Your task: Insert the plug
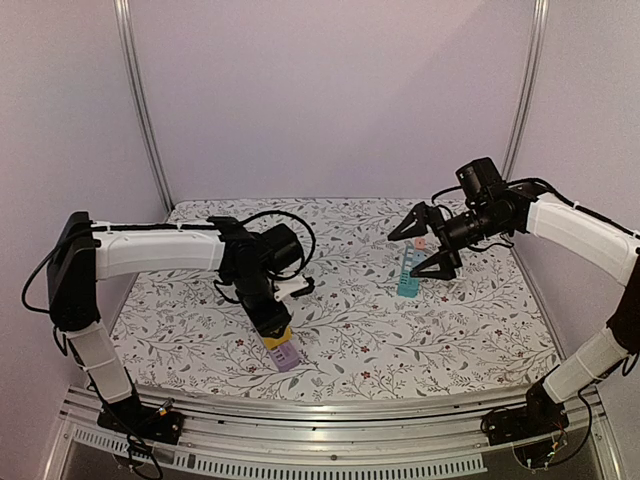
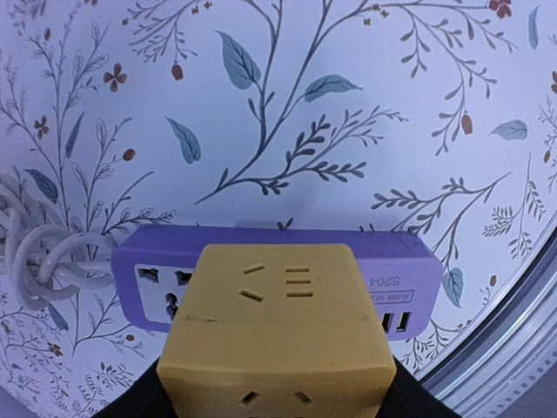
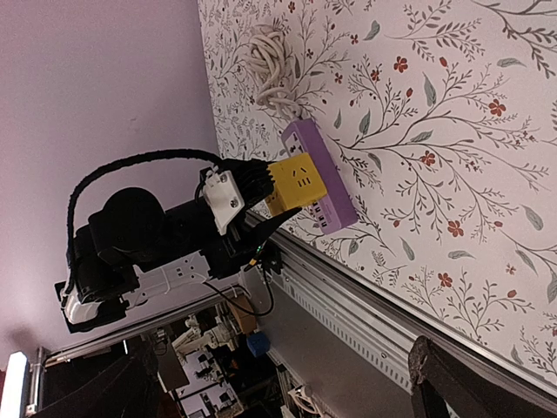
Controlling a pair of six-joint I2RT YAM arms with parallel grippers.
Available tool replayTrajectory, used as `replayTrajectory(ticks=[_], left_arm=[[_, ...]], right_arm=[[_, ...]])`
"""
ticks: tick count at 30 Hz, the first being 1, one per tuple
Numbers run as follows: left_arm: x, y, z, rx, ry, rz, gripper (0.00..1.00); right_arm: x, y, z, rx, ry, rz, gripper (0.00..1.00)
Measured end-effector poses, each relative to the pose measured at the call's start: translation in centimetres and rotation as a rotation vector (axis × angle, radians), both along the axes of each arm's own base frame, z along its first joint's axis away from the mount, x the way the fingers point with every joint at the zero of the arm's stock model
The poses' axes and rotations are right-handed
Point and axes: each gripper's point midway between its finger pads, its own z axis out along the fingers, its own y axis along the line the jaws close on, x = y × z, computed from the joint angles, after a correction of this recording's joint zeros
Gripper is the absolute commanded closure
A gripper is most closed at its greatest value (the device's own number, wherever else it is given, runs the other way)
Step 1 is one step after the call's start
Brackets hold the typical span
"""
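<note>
The left gripper (image 1: 272,325) is clamped on the yellow plug (image 2: 278,340), directly over the purple power strip (image 2: 409,261), close to the table's (image 1: 450,330) near edge. The strip's long axis runs crosswise to the jaws. The prongs are hidden, so the plug is perhaps not fully seated. The right gripper (image 1: 420,248) hangs wide open, well apart at the far right.

The plug (image 2: 278,348) is mustard yellow, the strip (image 2: 407,252) purple, the cord (image 2: 43,261) white. The cloth (image 2: 261,104) is white with grey-blue sprigs and red flowers.
</note>
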Motion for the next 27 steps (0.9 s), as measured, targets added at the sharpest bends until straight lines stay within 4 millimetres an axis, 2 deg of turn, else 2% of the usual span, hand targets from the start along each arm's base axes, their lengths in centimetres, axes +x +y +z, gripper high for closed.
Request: replayTrajectory(ticks=[11, 16, 22, 25, 27], left_arm=[[0.10, -0.19, -0.55, 0.013, 0.019, -0.006, 0.99], [0.12, -0.05, -0.80, 0.044, 0.036, -0.009, 0.96], [0.03, -0.11, -0.67, 0.035, 0.028, -0.011, 0.80], [0.14, -0.24, -0.17, 0.021, 0.015, -0.009, 0.63], [0.15, -0.24, -0.06, 0.019, 0.012, -0.007, 0.56]], right_arm=[[0.63, 0.31, 0.13, -0.006, 0.012, 0.000, 0.01], [0.87, 0.39, 0.11, -0.009, 0.012, -0.002, 0.01], [0.91, 0.36, 0.06, -0.012, 0.012, -0.005, 0.01], [0.96, 0.33, 0.02, -0.015, 0.011, -0.007, 0.01], [1.04, 0.28, -0.05, -0.020, 0.009, -0.012, 0.01]])
